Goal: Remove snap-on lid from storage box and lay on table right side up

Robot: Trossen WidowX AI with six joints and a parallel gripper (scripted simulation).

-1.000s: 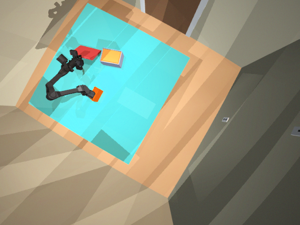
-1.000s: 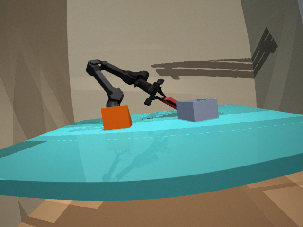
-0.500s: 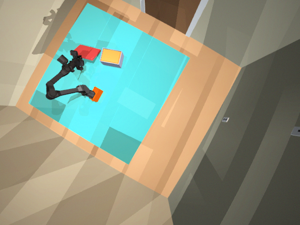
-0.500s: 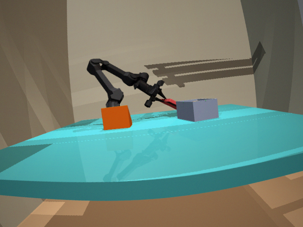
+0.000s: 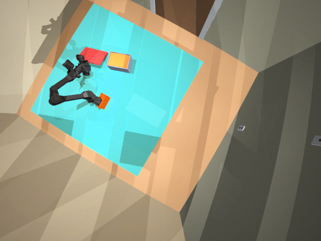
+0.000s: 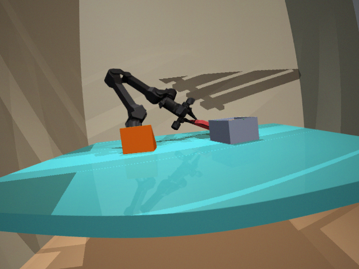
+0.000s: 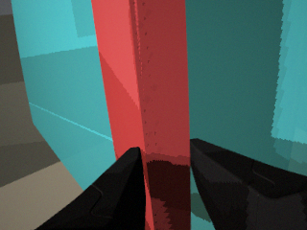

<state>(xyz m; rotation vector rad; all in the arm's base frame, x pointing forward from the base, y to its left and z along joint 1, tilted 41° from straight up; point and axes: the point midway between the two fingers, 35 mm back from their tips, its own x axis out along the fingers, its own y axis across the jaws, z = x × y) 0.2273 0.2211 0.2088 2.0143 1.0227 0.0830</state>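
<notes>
The red lid is off the box, beside it on the arm's side. In the exterior view it slopes down away from the fingers, and its lower end is hidden behind the box, so whether that end touches the table cannot be told. My gripper is shut on the lid's near edge and holds that edge above the table. The storage box is grey-blue, upright and open on top, with a yellow-orange inside.
An orange block stands close to the arm's base. The turquoise table top carries the arm, block and box. The table's edge runs behind the arm and lid in the top view.
</notes>
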